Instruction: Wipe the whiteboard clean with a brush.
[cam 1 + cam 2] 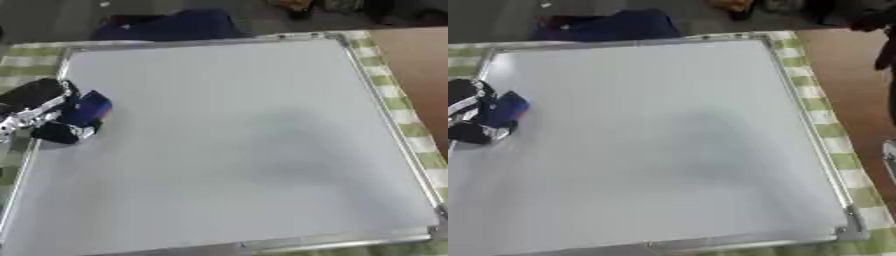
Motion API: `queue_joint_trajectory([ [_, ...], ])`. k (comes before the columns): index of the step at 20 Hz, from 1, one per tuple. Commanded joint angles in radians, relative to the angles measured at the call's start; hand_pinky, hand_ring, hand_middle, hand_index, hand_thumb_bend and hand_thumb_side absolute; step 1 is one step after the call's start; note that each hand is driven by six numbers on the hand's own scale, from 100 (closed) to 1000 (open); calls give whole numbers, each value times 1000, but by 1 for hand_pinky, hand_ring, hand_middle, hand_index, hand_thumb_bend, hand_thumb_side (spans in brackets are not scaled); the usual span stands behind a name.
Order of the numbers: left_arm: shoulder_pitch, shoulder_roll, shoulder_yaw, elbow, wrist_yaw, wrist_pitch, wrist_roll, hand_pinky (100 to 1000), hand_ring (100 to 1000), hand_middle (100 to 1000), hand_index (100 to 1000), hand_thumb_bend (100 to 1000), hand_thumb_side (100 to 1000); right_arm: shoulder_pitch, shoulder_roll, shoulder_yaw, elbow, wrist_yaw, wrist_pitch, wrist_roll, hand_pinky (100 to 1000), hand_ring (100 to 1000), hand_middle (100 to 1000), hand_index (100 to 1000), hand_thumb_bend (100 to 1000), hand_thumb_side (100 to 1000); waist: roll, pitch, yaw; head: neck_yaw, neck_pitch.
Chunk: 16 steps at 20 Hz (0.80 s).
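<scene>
The blue brush (pixel 87 110) is pressed flat against the whiteboard (pixel 236 145) near its left edge, so its wiping face meets the surface. It's gripped by the left hand (pixel 54 117), fingers curled round it (black, silver bits showing), reaching in from the left side. The board looks blank already, no marks can be made out. It's laid flat on the desk over a green checked cloth (pixel 402 105). The right hand is only partly seen, at the right eye's right edge.
</scene>
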Motion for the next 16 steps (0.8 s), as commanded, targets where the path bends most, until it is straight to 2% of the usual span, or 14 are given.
queue_joint_trajectory([
  [1, -1, -21, -21, 9, 12, -19, -39, 666, 526, 303, 147, 212, 461, -10, -19, -13, -14, 2, 4, 1, 729, 583, 467, 263, 187, 958, -4, -13, -5, 2, 1],
  [8, 7, -37, -51, -17, 53, -49, -105, 657, 514, 291, 147, 200, 465, -7, -16, -15, -14, 0, 11, 0, 729, 582, 467, 263, 186, 957, -2, -19, -3, -1, 3],
  [16, 29, -50, -123, -94, 109, -96, -144, 651, 503, 282, 149, 186, 467, -3, -17, -18, -14, -3, 13, -3, 730, 583, 467, 264, 185, 957, -3, -26, 2, -7, -1],
])
